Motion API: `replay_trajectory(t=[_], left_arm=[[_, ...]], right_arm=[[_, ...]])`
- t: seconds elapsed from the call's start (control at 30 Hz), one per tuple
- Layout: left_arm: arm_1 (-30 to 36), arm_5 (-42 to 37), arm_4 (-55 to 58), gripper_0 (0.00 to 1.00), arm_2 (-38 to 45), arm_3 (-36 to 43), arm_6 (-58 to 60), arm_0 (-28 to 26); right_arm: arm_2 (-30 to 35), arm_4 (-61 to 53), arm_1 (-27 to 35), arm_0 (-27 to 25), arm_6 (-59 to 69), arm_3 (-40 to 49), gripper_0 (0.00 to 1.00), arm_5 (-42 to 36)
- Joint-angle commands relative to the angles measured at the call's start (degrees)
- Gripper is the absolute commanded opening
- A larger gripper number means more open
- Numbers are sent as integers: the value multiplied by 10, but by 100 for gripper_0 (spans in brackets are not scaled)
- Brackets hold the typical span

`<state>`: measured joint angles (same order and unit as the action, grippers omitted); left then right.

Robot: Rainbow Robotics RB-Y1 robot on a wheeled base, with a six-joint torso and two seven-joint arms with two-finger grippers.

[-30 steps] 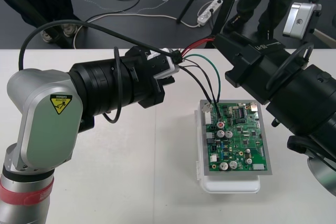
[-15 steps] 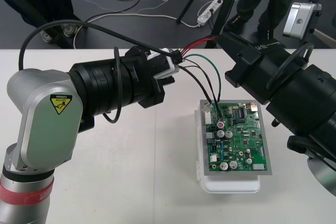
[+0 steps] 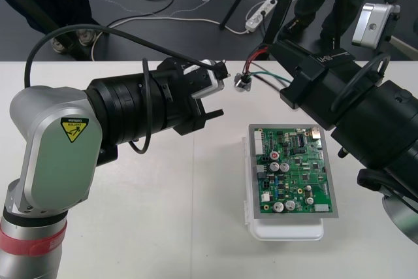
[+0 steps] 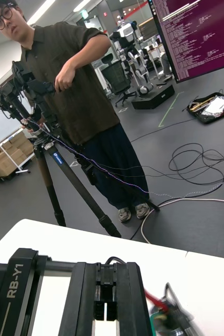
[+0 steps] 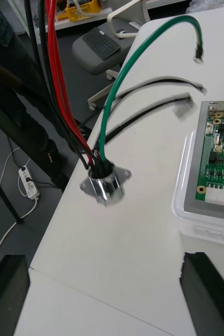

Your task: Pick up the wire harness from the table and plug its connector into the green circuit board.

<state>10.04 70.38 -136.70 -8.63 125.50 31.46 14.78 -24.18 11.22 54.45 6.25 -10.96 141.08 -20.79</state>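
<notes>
The harness socket hangs in the air between the two grippers, and its red wires run up to the tip of my right gripper. That gripper is shut, with a blurred red wire beside it. My left gripper stands open just left of the socket and touches nothing. From the left wrist, the metal socket hangs ahead of the wide-apart fingers. The green wire and the black wire ends hang free above the table. The green circuit board lies on its white base, with no wire on it.
The board and its base lie just right of the hanging socket. Bare table stretches left of and in front of the board. The table's far edge is right behind both grippers, with dark floor and cables beyond it.
My left gripper has opened and let go of the socket. The wires that reached down to the board have lifted off it, and the socket now hangs toward the right gripper.
</notes>
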Motion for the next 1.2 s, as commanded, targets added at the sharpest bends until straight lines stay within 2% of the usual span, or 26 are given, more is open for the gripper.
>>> replay_trajectory(t=[0.03,0.4,0.57,1.0,1.1,1.2], left_arm=[[-12,-33,15,100,8,9,-46,-7],[17,-33,58,100,12,10,-41,-7],[45,-33,100,100,17,10,-37,-7],[150,-33,268,100,62,9,-25,-7],[166,-33,299,100,68,9,-22,-8],[192,-33,351,100,79,9,-17,-8]], right_arm=[[-6,8,-7,15,14,6,0,4],[-5,25,4,10,14,6,0,7],[13,39,15,-18,15,6,0,34],[135,46,40,-138,16,6,0,227],[152,51,43,-157,16,6,0,260],[175,56,43,-172,16,-9,0,325]])
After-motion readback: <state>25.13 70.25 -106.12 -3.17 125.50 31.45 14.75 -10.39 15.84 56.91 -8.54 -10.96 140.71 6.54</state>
